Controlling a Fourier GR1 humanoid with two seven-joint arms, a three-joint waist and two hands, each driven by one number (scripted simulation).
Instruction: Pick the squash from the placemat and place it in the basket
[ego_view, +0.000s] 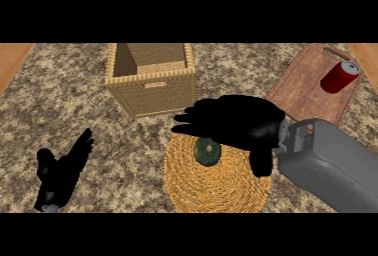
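Note:
A small dark green squash (207, 151) lies on a round woven yellow placemat (217, 180) near the counter's front. My right hand (240, 122) hovers just above and behind the squash, palm down, fingers spread toward the left and thumb hanging down at the squash's right; it holds nothing. The tall wicker basket (152, 80) stands behind the placemat, to the left, its top open. My left hand (63, 170) rests open at the lower left with its fingers straight, away from everything.
A wooden cutting board (306, 95) lies at the back right with a red can (339, 77) on it. The counter is speckled stone, with wooden edges at the far left and right corners.

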